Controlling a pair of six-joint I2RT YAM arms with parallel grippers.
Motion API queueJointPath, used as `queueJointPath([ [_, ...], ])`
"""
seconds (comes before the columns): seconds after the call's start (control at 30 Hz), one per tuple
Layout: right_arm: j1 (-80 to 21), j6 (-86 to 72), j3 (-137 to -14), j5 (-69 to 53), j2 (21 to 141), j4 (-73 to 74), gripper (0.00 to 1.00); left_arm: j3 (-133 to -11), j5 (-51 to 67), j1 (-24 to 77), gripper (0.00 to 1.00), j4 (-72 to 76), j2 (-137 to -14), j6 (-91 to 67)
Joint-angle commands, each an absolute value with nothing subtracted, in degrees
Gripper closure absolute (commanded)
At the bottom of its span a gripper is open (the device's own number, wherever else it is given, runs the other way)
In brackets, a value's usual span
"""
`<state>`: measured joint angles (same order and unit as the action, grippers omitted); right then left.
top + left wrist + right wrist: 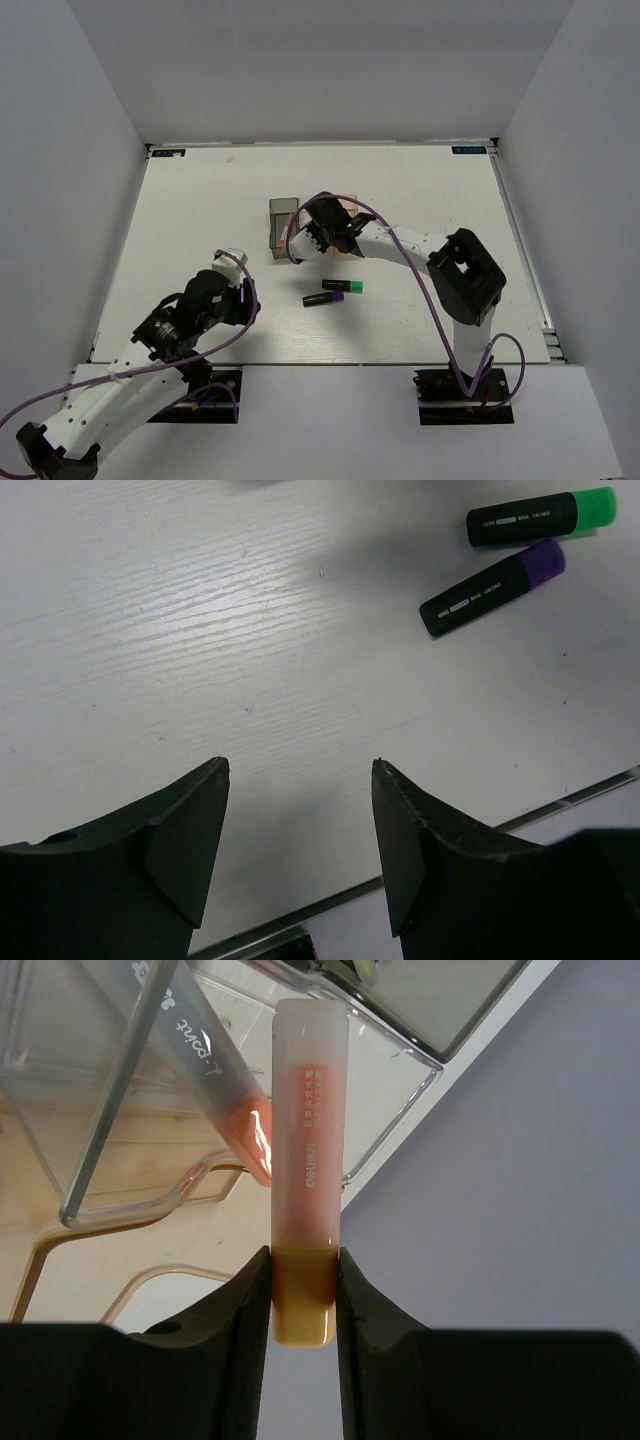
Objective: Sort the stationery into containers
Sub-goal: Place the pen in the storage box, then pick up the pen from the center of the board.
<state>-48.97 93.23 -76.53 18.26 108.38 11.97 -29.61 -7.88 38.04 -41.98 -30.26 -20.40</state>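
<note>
Above right end effector's (303,1260) tube (308,1160), cropped containers (395,1065)

Right pincer (302,1265) clamped, arm reaching forward; left pincer (299,775) spread wide.

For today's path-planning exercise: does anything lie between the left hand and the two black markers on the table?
Nothing visible. Bare table separates the open left hand from the purple-ended marker and green-ended marker.
</note>
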Motion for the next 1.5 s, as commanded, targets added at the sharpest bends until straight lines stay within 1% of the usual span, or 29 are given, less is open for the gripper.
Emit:
queueJointPath([
  [0.0, -48.96, 97.38, -79.10, 17.85, 109.25, 10.71, 0.95, -29.27, -6.77, 37.79, 0.31, -41.31, -30.59, -19.78],
  [0.03, -48.96, 97.30, -79.19, 17.75, 109.34, 11.07, 0.89, -29.27, -6.59, 37.79, 0.31, -40.96, -30.59, -19.78],
  [0.07, -49.04, 97.29, -79.45, 17.58, 109.51, 11.42, 0.79, -29.27, -6.59, 37.88, 0.31, -41.22, -30.67, -19.78],
  [0.17, -48.96, 97.21, -79.28, 17.67, 109.77, 11.96, 0.67, -29.27, -6.42, 37.79, 0.31, -41.04, -30.76, -19.86],
  [0.2, -48.96, 97.21, -79.28, 17.75, 109.78, 11.95, 0.66, -29.27, -6.33, 37.79, 0.31, -41.04, -30.85, -19.86],
  [0.33, -48.96, 97.21, -79.54, 17.93, 109.86, 11.69, 0.64, -29.18, -6.33, 37.71, 0.31, -41.04, -30.67, -19.86],
  [0.4, -49.04, 97.21, -79.45, 18.19, 109.77, 11.51, 0.60, -29.09, -6.42, 37.88, 0.31, -40.87, -30.67, -19.86],
  [0.7, -49.04, 96.60, -79.01, 18.63, 108.11, 11.25, 0.59, -28.83, -6.33, 37.79, 0.31, -40.52, -31.11, -20.13],
  [0.77, -49.22, 93.88, -80.06, 17.85, 106.62, 13.34, 0.59, -28.57, -5.71, 37.79, 0.31, -39.91, -31.20, -19.95],
  [0.8, -49.13, 89.78, -80.76, 17.58, 105.57, 14.58, 0.59, -28.56, -5.19, 37.79, 0.31, -39.03, -31.81, -19.69],
  [0.83, -49.04, 83.65, -85.30, 16.53, 104.86, 16.16, 0.59, -28.56, -3.62, 37.79, 0.33, -38.24, -32.43, -19.69],
  [0.87, -49.04, 76.88, -87.26, 15.22, 104.16, 24.00, 0.59, -28.65, -3.17, 37.79, 0.39, -37.97, -32.78, -19.43],
  [0.9, -48.69, 72.90, -89.02, 14.07, 103.54, 26.52, 0.59, -28.83, -2.56, 37.79, 0.42, -37.10, -34.78, -19.25],
  [0.93, -48.08, 63.20, -92.60, 13.11, 102.58, 30.28, 0.62, -29.26, -1.24, 37.88, 0.47, -35.78, -35.41, -18.99],
  [0.97, -47.73, 60.32, -92.90, 11.96, 100.74, 33.11, 0.66, -29.27, -0.10, 37.71, 0.52, -34.47, -36.38, -18.81],
  [1.0, -47.03, 57.42, -91.94, 9.52, 99.50, 34.00, 0.71, -30.14, 1.48, 37.79, 0.62, -33.76, -38.39, -18.72],
  [1.03, -46.15, 54.87, -89.15, 8.27, 98.19, 33.75, 0.89, -30.49, 2.19, 37.79, 0.67, -33.14, -40.41, -18.63],
  [1.07, -45.97, 47.36, -87.82, 7.48, 93.82, 33.49, 0.97, -30.85, 3.76, 37.97, 0.72, -31.39, -42.78, -18.28],
  [1.1, -45.44, 44.68, -84.15, 5.90, 92.04, 31.83, 1.00, -32.50, 5.00, 38.23, 0.77, -30.77, -44.11, -18.11],
  [1.17, -43.69, 38.17, -78.51, 3.79, 86.77, 31.99, 1.00, -33.57, 5.71, 39.11, 0.77, -29.45, -49.11, -17.49],
  [1.2, -43.33, 36.58, -77.53, -1.27, 85.62, 35.91, 1.00, -34.88, 5.63, 40.94, 0.77, -29.10, -50.35, -16.27],
  [1.23, -41.94, 36.21, -76.48, -5.84, 84.13, 37.51, 1.00, -36.37, 5.54, 41.57, 0.69, -29.18, -53.75, -15.65],
  [1.27, -41.23, 35.69, -72.90, -10.93, 83.15, 40.40, 0.75, -37.78, 5.36, 42.79, 0.60, -29.61, -54.92, -15.21],
  [1.3, -39.65, 37.86, -71.12, -13.94, 80.45, 42.00, 0.66, -38.66, 5.45, 43.59, 0.51, -31.01, -55.89, -14.07],
  [1.33, -38.16, 38.84, -69.28, -21.46, 79.46, 42.27, 0.58, -40.33, 5.45, 44.20, 0.43, -31.55, -57.55, -13.45],
  [1.37, -37.01, 39.89, -62.56, -23.79, 78.50, 42.36, 0.46, -40.69, 5.36, 44.64, 0.38, -31.99, -58.61, -13.01],
  [1.4, -36.74, 45.12, -60.14, -25.82, 75.44, 42.10, 0.44, -40.69, 5.19, 44.82, 0.35, -32.95, -58.88, -12.83],
  [1.43, -36.04, 46.22, -55.33, -28.01, 74.45, 38.36, 0.44, -40.26, 5.27, 45.17, 0.33, -32.87, -58.89, -12.40],
  [1.47, -35.60, 48.14, -53.02, -28.73, 73.75, 36.58, 0.42, -39.91, 5.27, 45.18, 0.33, -32.96, -58.63, -12.31],
])
